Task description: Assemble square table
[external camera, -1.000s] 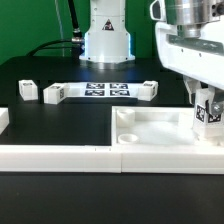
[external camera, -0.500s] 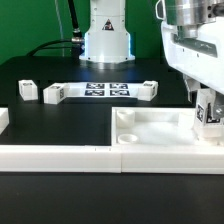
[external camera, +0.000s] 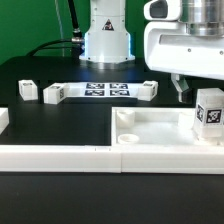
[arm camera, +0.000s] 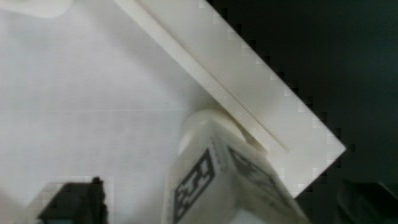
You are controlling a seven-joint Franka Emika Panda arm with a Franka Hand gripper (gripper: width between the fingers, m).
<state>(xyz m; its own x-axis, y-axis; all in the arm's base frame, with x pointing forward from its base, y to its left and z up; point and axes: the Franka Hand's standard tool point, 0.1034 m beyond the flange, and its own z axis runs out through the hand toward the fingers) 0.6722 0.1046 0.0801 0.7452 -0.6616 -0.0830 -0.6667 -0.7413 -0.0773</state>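
The square table top point(external camera: 160, 128), a white tray with a raised rim, lies at the exterior view's right. One white tagged leg block point(external camera: 208, 112) stands upright in its near right corner. My gripper point(external camera: 198, 92) is open and empty, around that leg's upper part; one dark finger point(external camera: 180, 90) shows beside it. In the wrist view the leg point(arm camera: 222, 178) stands against the top's rim point(arm camera: 231, 85), with a dark fingertip point(arm camera: 71, 200) apart from it on each side. Three more leg blocks point(external camera: 27, 91) point(external camera: 54, 94) point(external camera: 147, 89) lie on the black table.
The marker board point(external camera: 100, 90) lies between two of the loose legs. Long white border rails point(external camera: 60, 155) run along the front and the exterior view's left edge point(external camera: 3, 120). The robot base point(external camera: 106, 40) stands at the back. Two round sockets point(external camera: 124, 117) sit in the top's left corners.
My gripper held the leg in the top's right corner before. Now it has let go, and the leg stands alone.
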